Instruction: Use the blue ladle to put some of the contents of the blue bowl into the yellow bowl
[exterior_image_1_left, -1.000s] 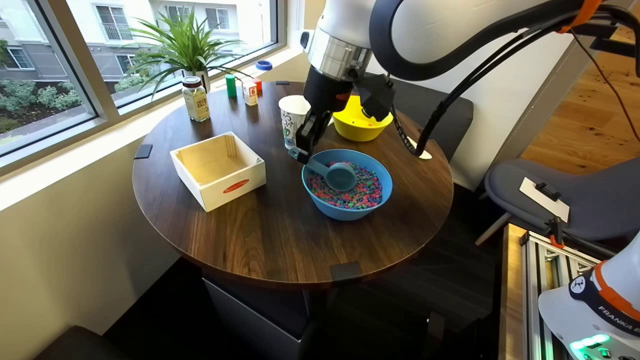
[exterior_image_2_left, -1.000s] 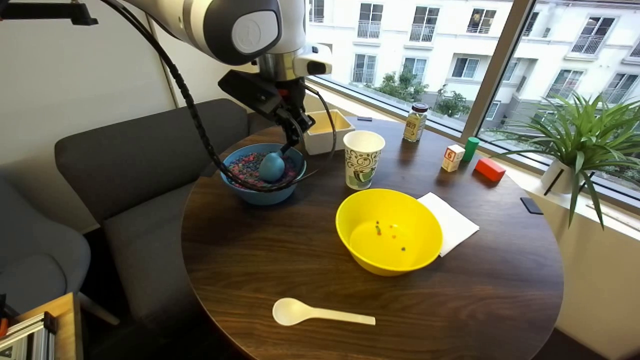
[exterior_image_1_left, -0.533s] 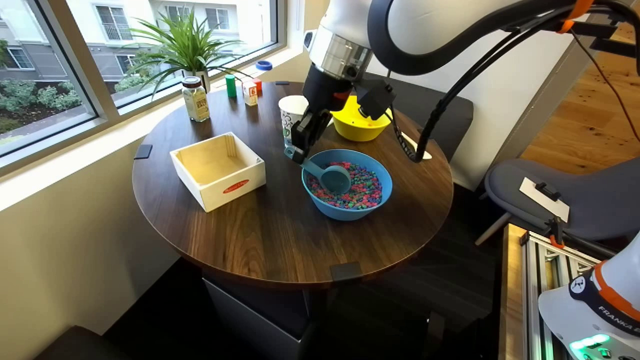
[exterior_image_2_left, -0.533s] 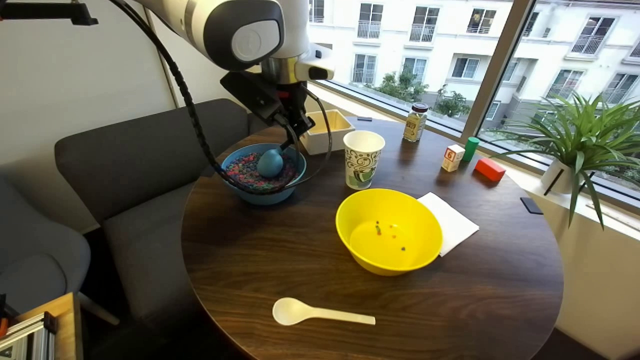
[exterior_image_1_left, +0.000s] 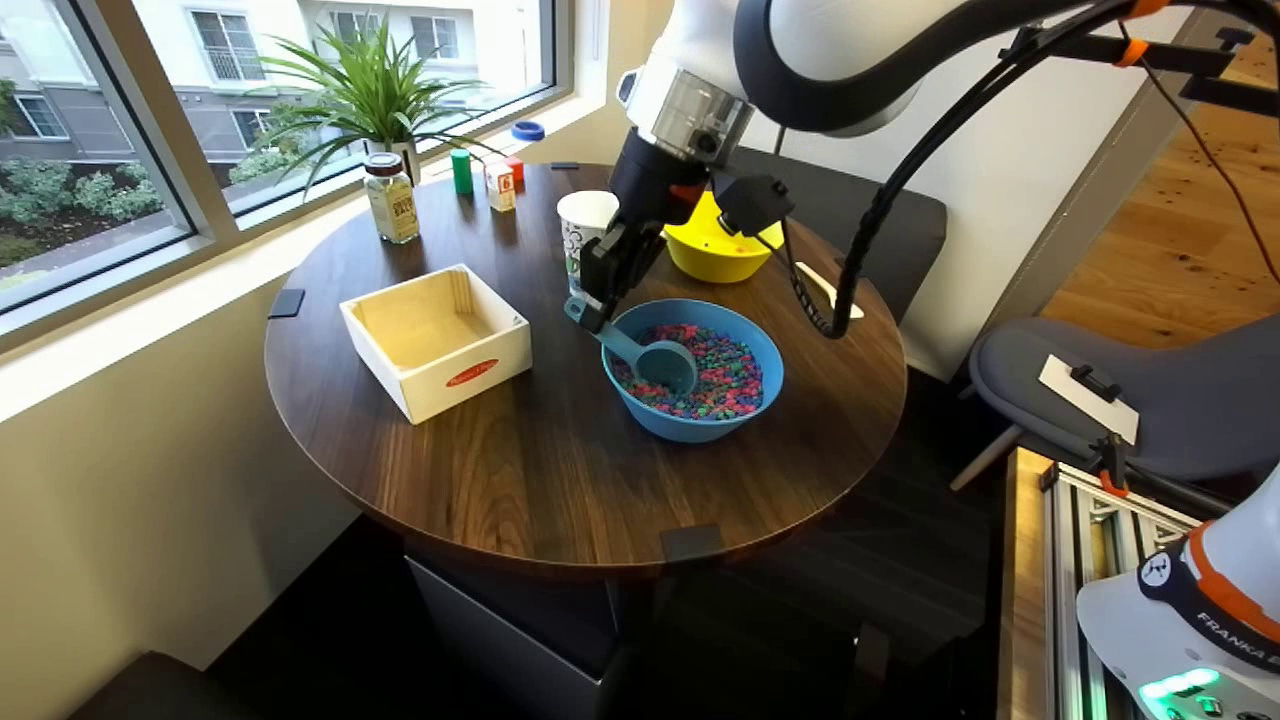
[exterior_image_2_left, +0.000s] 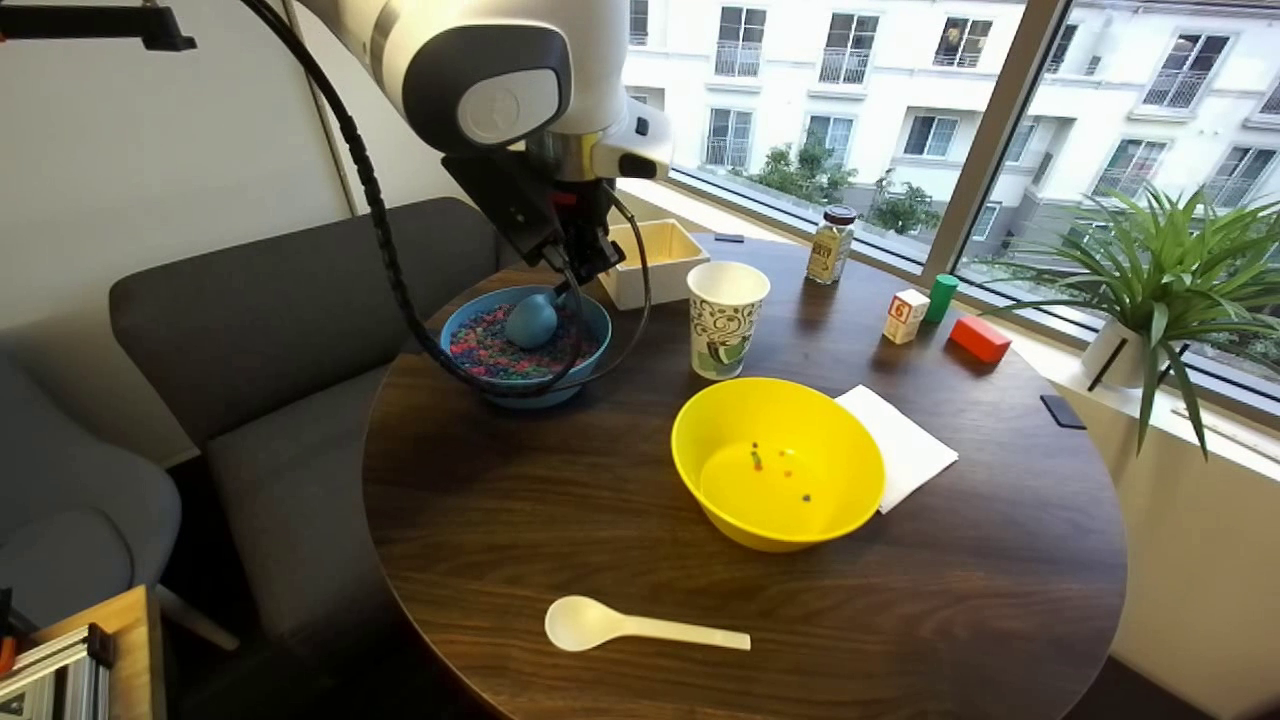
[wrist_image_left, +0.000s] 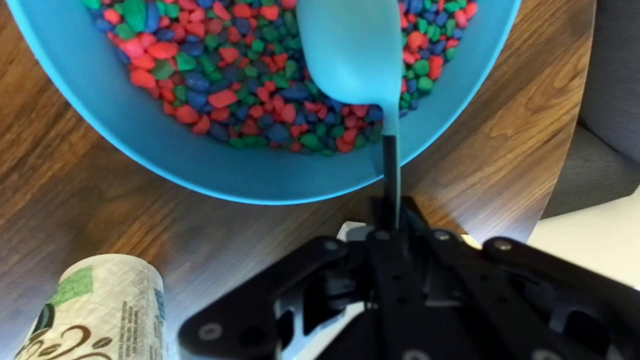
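Observation:
My gripper (exterior_image_1_left: 598, 312) is shut on the handle of the blue ladle (exterior_image_1_left: 667, 367); the wrist view shows the fingers (wrist_image_left: 392, 212) closed around it. The ladle's cup (wrist_image_left: 352, 50) is inside the blue bowl (exterior_image_1_left: 690, 428), low at the contents (exterior_image_1_left: 722, 375), with its back toward the wrist camera. Its open side faces the camera in an exterior view; whether it holds bits, I cannot tell. The contents are small red-pink, green and blue bits (wrist_image_left: 240, 75). The yellow bowl (exterior_image_2_left: 780, 530) has a few bits on its bottom and is out of the wrist view.
A patterned paper cup (exterior_image_2_left: 727, 320) stands between the bowls, near my gripper. A pale wooden box (exterior_image_1_left: 440, 345) is beside the blue bowl. A pale spoon (exterior_image_2_left: 640, 630) and a white napkin (exterior_image_2_left: 900, 450) lie near the yellow bowl. A jar (exterior_image_2_left: 831, 245) stands by the window.
My gripper has turned a little, and the ladle has moved slightly left in both exterior views. The ladle's cup has shifted toward the bowl's side nearer the wooden box and has tipped a little. The bowls have not moved.

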